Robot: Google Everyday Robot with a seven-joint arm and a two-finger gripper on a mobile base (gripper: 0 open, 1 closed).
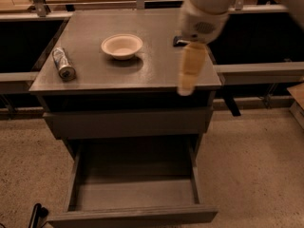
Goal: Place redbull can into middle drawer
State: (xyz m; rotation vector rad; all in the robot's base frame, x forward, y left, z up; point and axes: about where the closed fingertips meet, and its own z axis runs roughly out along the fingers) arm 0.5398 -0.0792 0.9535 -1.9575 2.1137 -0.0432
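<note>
One can (63, 64) matters to us: a slim metal cylinder with silver and blue print and a shiny round end. We see it lying on its side near the left edge of the cabinet top (156, 68), a flat, dull grey-brown slab. Near the middle of that top sits a shallow round bowl (121, 46), pale cream and matte, well apart from the can. At the back right we make out only a sliver of a dark flat bar (176, 42), mostly hidden behind the arm (204, 13), whose smooth white casing comes down from the upper right. From it the gripper (186, 82) hangs as a blurred cream-coloured shape over the right front of the top, near the edge and far from the can. We cannot tell whether it is open or closed, and we see nothing in it. Below the top we see a closed drawer (128, 122) as a plain grey front panel. Under that, the middle drawer (135, 194) is pulled out toward us, a wide box with low side walls, a flat floor and a handle-less front. Around the cabinet we see a speckled, grainy floor (259, 165).
</note>
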